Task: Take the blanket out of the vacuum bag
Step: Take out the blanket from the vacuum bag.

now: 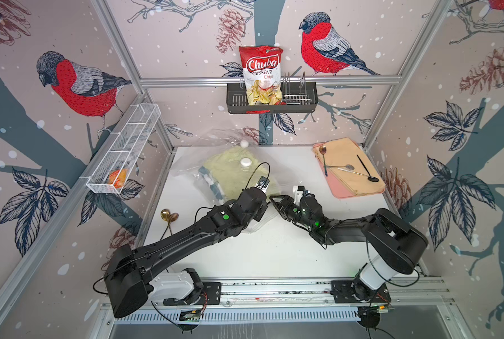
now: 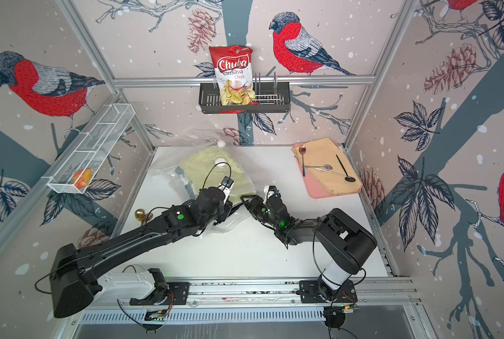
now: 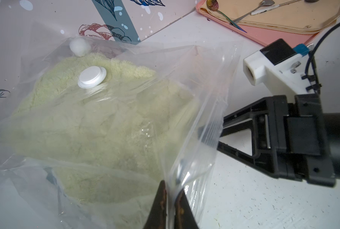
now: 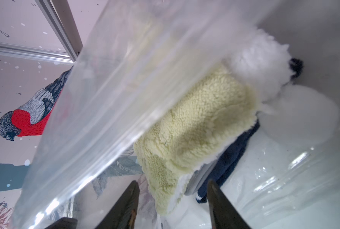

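Blanket (image 1: 233,173) inside vacuum bag (image 1: 186,171), left of the tray (image 1: 343,191)

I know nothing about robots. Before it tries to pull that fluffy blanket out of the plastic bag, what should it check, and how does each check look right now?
1. Bag edge held: ok. The left gripper is shut on the plastic of the bag.
2. Right gripper open: ok, its jaws stand apart.
3. Aim: ok. The blanket lies straight ahead of the right gripper, at the bag's mouth.
4. Fingers touching the blanket: cannot tell.
5. Blanket out: not ok, it lies inside the bag.
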Available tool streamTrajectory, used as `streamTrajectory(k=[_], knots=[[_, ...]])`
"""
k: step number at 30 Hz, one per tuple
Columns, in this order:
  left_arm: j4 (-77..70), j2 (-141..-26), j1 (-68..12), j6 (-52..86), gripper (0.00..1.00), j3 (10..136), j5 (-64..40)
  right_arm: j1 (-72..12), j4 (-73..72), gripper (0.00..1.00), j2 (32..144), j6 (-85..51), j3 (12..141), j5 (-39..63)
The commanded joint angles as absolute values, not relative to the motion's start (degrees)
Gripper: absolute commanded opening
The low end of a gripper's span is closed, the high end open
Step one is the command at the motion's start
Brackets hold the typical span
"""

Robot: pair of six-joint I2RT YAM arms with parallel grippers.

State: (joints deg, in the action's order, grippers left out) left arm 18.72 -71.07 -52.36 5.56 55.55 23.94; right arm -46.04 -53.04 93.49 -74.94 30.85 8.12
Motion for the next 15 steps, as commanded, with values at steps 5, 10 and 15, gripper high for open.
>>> streamTrajectory(k=[5, 10, 15], knots=[[16.7, -70.4, -52.4, 4.8, 0.1, 55.7, 22.0, -48.8, -56.1, 0.55, 99.5, -76.7, 34.2, 10.3], [16.7, -70.3, -52.4, 4.7, 0.1, 55.7, 22.6, -49.0, -57.0, 0.56, 103.2, -77.1, 37.4, 11.1], [16.1, -69.9, -52.4, 4.7, 0.1, 55.4, 22.6, -48.5, -54.6, 0.55, 105.7, -75.2, 41.4, 11.6]])
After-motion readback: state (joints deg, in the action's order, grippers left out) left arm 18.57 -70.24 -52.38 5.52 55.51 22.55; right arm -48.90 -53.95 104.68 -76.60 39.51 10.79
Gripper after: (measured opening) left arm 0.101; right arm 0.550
